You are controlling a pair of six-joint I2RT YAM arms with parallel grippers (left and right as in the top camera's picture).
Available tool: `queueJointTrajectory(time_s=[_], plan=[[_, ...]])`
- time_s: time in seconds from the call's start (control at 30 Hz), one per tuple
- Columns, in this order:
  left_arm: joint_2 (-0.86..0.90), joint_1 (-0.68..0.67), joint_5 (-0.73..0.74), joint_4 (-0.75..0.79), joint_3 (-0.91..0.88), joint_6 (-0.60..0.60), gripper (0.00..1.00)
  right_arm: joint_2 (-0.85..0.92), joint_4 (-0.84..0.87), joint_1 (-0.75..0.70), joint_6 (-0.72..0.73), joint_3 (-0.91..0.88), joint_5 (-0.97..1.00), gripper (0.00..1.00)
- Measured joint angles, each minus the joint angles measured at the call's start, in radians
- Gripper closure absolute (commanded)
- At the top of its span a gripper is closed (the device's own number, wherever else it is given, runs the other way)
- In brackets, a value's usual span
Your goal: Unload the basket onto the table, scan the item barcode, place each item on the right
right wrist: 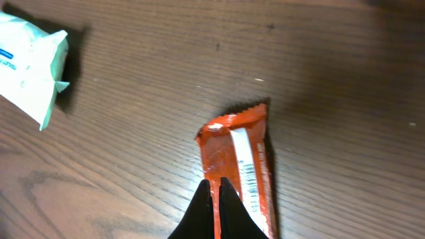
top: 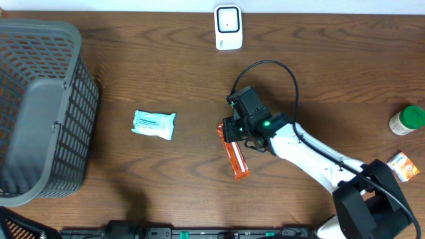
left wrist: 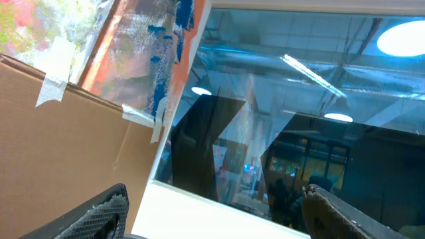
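Note:
An orange snack bar [top: 236,158] lies on the wooden table, and the right wrist view shows it [right wrist: 242,143] with a white barcode strip [right wrist: 246,162] facing up. My right gripper [top: 232,130] [right wrist: 216,186] sits over the bar's upper left edge, its fingers pressed together with nothing between them. The white scanner [top: 228,26] stands at the table's far edge. My left gripper [left wrist: 216,199] is open and points up at a window and cardboard, holding nothing.
A grey basket [top: 40,113] fills the left side. A white and blue packet [top: 154,124] [right wrist: 26,63] lies left of the bar. A green-lidded bottle [top: 406,120] and a small orange packet [top: 403,166] sit at the right edge.

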Motion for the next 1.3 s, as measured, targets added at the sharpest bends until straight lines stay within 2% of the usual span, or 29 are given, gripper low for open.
queueJointTrajectory(time_s=[0.3,0.6,0.8,1.0,1.3], plan=[[0.000,0.000,0.000,0.000,0.000,0.000,0.16,0.139,0.052,0.027,0.077,-0.008,0.000,0.99],[0.000,0.000,0.000,0.000,0.000,0.000,0.16,0.175,0.054,0.044,0.101,0.002,-0.069,0.99],[0.000,0.000,0.000,0.000,0.000,0.000,0.16,0.061,0.039,0.047,0.098,0.000,-0.056,0.99],[0.000,0.000,0.000,0.000,0.000,0.000,0.16,-0.082,0.040,0.048,0.098,0.007,0.053,0.99],[0.000,0.000,0.000,0.000,0.000,0.000,0.16,0.098,0.043,0.048,0.100,0.006,0.141,0.99]])
